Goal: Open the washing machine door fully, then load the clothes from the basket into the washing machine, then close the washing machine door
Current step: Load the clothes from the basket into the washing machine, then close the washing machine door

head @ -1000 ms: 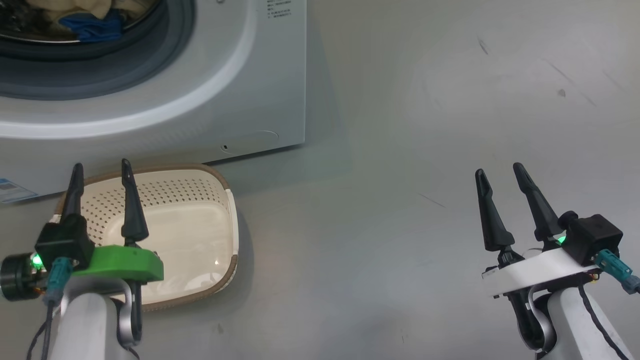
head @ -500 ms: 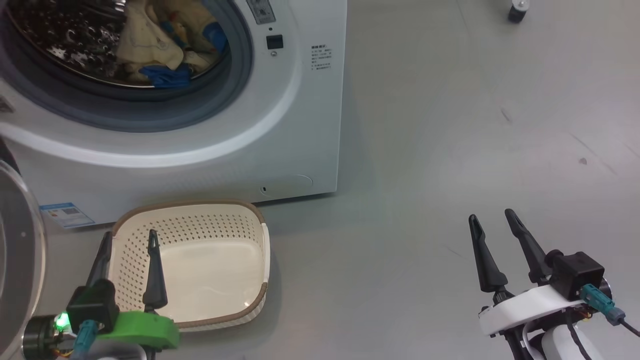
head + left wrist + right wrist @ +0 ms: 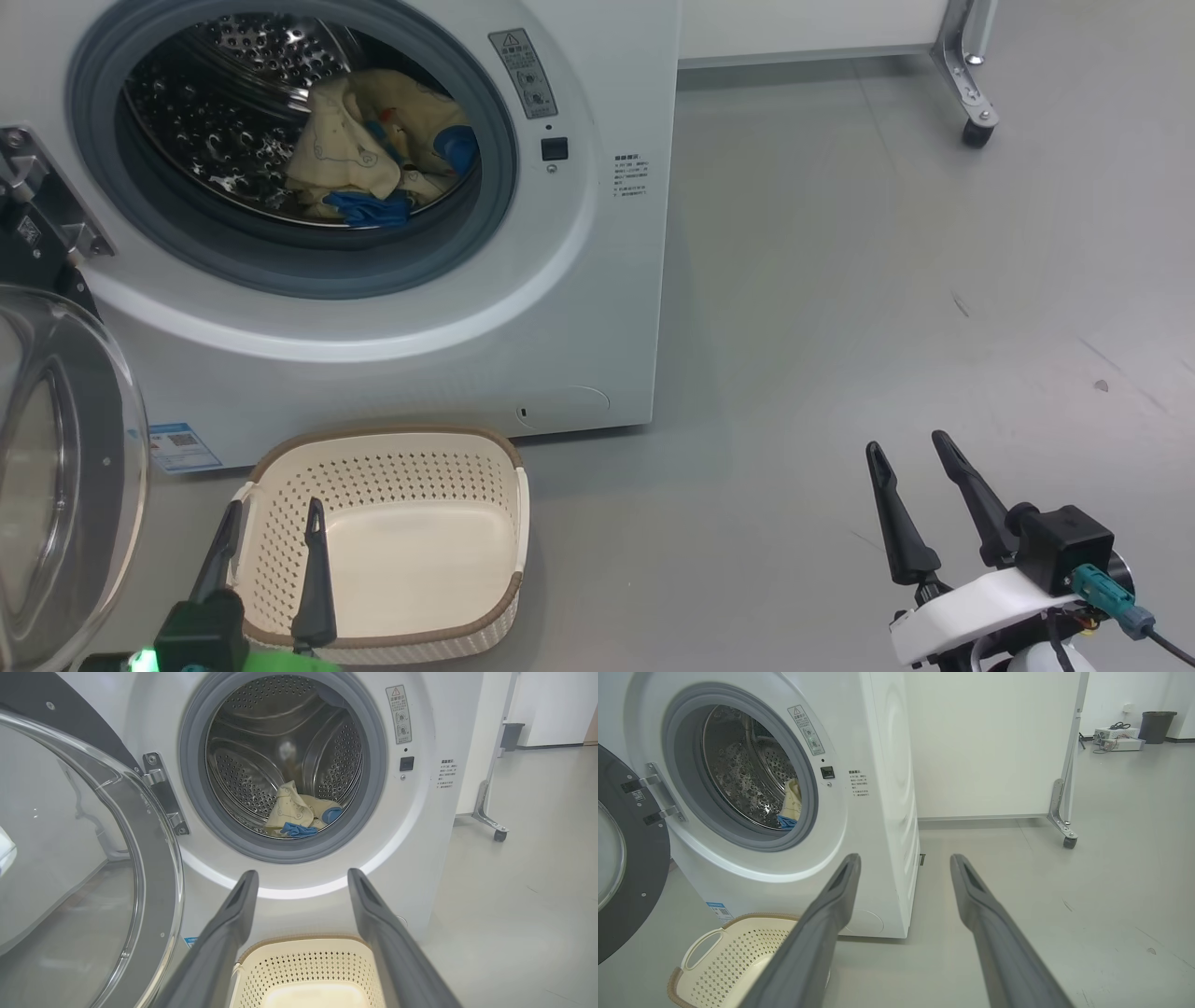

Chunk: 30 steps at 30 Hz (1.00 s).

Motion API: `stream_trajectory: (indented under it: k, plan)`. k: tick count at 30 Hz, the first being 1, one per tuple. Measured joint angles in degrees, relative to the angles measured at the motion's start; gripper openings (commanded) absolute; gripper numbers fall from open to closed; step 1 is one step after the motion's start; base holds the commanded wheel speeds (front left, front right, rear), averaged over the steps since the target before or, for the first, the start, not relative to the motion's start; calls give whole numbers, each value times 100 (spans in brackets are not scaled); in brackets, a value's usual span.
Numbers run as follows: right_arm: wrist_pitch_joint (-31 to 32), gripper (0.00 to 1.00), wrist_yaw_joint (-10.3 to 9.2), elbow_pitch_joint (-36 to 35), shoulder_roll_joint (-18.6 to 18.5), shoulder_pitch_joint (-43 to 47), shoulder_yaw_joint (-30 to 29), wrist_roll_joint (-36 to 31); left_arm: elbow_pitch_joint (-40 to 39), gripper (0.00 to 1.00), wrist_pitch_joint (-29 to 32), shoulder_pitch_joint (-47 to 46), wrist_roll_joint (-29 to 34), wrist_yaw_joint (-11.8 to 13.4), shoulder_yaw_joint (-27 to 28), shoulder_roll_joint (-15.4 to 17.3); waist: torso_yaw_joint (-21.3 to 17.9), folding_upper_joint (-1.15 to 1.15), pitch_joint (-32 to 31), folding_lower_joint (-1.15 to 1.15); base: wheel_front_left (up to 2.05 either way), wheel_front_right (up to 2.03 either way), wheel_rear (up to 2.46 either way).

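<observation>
The clothes (image 3: 359,149) touch neither gripper: left gripper (image 3: 274,507), fingers spread, hangs over the basket (image 3: 392,434) at 7 o'clock, right gripper (image 3: 906,442), likewise spread, at 5. Farther out they lie in the drum (image 3: 233,93) of the washing machine (image 3: 597,308) at 11; the washing machine door (image 3: 65,448) stands open at 9.

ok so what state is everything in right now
washing machine door, swung wide open
washing machine, mouth uncovered, loaded
clothes, heaped inside the washing machine
basket, upright on the floor, empty
left claw, open, holding nothing
right claw, open, holding nothing
</observation>
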Motion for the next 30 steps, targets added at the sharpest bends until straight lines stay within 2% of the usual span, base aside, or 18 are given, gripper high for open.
stream_trajectory:
  k: [30]
  plan:
    - [0, 100, -54, -171, 7, 218, 32, -7, -514, 100, 0, 483, 4, 46, -48, 18, 96, 0, -153, 0, 0, 0, 0]
